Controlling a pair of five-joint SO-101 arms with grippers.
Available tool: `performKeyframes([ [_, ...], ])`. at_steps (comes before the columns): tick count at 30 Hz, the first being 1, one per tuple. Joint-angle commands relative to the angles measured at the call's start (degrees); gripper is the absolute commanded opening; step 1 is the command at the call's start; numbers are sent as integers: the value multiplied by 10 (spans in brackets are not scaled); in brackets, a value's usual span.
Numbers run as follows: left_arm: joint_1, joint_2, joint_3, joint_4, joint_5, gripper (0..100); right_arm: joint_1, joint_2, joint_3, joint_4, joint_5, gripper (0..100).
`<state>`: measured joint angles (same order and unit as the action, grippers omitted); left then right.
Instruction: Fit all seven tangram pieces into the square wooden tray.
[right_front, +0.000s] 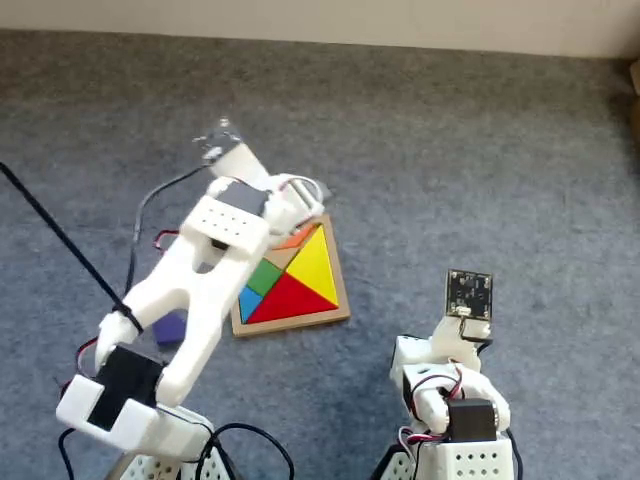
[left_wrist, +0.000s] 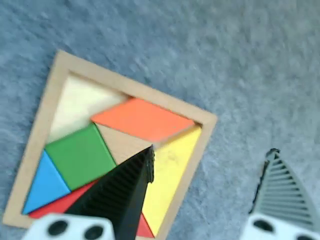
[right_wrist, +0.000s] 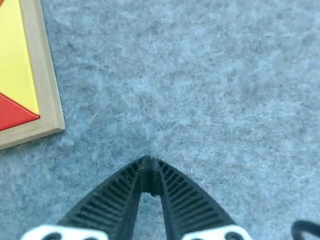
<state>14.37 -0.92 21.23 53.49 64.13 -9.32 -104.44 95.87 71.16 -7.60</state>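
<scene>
the left claw (left_wrist: 211, 151) is held wide apart and empty above the square wooden tray (left_wrist: 135, 86), one black finger (left_wrist: 125, 190) over the yellow triangle (left_wrist: 172, 175) and the other over the grey carpet (left_wrist: 260, 60) just off the rim. seated in the tray are also an orange parallelogram (left_wrist: 142, 119), a green square (left_wrist: 80, 157), a blue triangle (left_wrist: 44, 182), a red triangle (left_wrist: 57, 207) and a cream triangle (left_wrist: 77, 102), with a bare wooden gap (left_wrist: 122, 145) at the centre, while a purple piece (right_front: 172, 325) is seen on the carpet at the tray's 8 o'clock. the right claw (right_wrist: 148, 161) is pressed together, holding nothing, above carpet at the tray's 4 o'clock.
</scene>
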Motion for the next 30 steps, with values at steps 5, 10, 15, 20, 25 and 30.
performKeyframes([
  [5,-84,-29,22,-4,-33,322,7,-7,78,4,-4,9],
  [10,-89,-29,102,-110,-41,323,7,-7,78,4,-4,9],
  [15,-64,-29,162,-199,-41,323,7,-7,78,4,-4,9],
  [20,-24,-28,180,-215,-41,323,7,-7,78,4,-4,9],
  [25,6,-30,179,-213,-38,323,7,-7,78,4,-4,9],
  [30,24,-36,174,-215,-37,323,7,-7,78,4,-4,9],
])
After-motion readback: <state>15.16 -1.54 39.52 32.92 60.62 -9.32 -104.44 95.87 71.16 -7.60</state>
